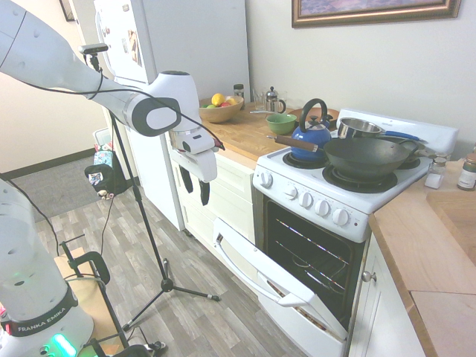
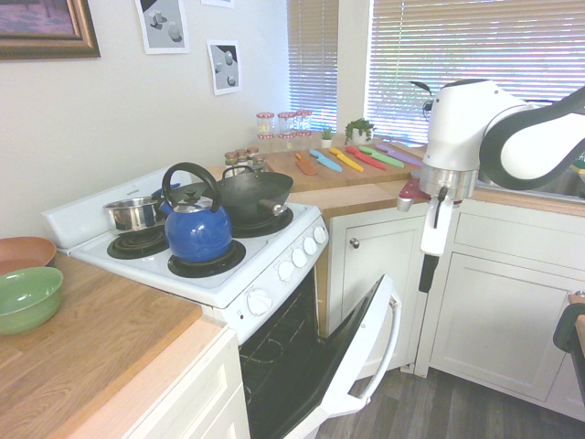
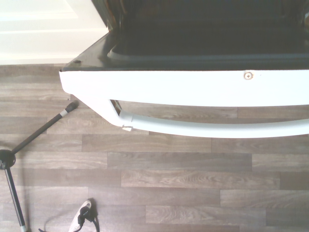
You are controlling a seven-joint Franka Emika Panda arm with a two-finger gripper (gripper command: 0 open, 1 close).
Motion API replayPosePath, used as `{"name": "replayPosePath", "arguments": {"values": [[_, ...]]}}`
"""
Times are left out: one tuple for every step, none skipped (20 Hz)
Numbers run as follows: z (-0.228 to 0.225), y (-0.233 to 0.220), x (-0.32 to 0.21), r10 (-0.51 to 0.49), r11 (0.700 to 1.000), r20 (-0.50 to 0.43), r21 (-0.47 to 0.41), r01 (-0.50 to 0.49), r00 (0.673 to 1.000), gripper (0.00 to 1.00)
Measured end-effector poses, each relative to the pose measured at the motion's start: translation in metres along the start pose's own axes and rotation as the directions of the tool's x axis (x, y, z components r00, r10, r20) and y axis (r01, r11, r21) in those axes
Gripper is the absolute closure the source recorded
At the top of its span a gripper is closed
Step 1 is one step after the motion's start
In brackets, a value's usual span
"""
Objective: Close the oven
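White Franka arm (image 1: 44,253) nearest the camera in the first exterior view, along the left side. Gripper (image 1: 195,187) hangs fingers down, a gap between them, nothing held; it is apart from the oven door. Oven (image 1: 315,230) stands between wooden counters, its door (image 1: 279,290) hanging partway down, handle (image 1: 249,269) outward, dark racks (image 1: 309,256) showing inside. On the burners: blue kettle (image 1: 311,139), dark wok (image 1: 368,158), steel pan (image 1: 360,129). Green bowl (image 2: 29,302) on the near counter (image 2: 110,343), second exterior view.
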State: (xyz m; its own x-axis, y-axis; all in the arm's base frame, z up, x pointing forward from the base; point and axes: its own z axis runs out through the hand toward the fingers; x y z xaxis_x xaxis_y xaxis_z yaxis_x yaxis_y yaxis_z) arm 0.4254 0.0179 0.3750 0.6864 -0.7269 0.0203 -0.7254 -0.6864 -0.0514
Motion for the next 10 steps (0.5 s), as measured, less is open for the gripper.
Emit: {"name": "replayPosePath", "arguments": {"values": [[0.0, 0.0, 0.0, 0.0, 1.0, 0.001, -0.001, 0.0, 1.0, 0.0], [0.001, 0.0, 0.0, 0.0, 1.0, 0.001, -0.001, 0.0, 1.0, 0.0], [0.001, 0.0, 0.0, -0.004, 1.0, -0.001, -0.006, 0.004, 1.0, 0.0], [0.003, -0.001, -0.001, -0.005, 1.0, -0.006, -0.016, 0.004, 1.0, 0.0], [0.007, -0.003, -0.002, 0.0, 1.0, -0.009, -0.028, 0.0, 1.0, 0.0], [0.015, -0.004, -0.003, 0.008, 0.999, -0.006, -0.046, -0.009, 1.0, 0.0], [0.026, -0.004, -0.003, 0.015, 0.998, 0.005, -0.066, -0.015, 1.0, 0.0], [0.04, -0.005, -0.003, 0.02, 0.996, 0.019, -0.083, -0.019, 1.0, 0.0], [0.057, -0.006, 0.0, 0.026, 0.995, 0.032, -0.093, -0.023, 0.999, 0.0], [0.075, -0.007, 0.003, 0.031, 0.995, 0.04, -0.095, -0.027, 0.999, 0.0]]}}
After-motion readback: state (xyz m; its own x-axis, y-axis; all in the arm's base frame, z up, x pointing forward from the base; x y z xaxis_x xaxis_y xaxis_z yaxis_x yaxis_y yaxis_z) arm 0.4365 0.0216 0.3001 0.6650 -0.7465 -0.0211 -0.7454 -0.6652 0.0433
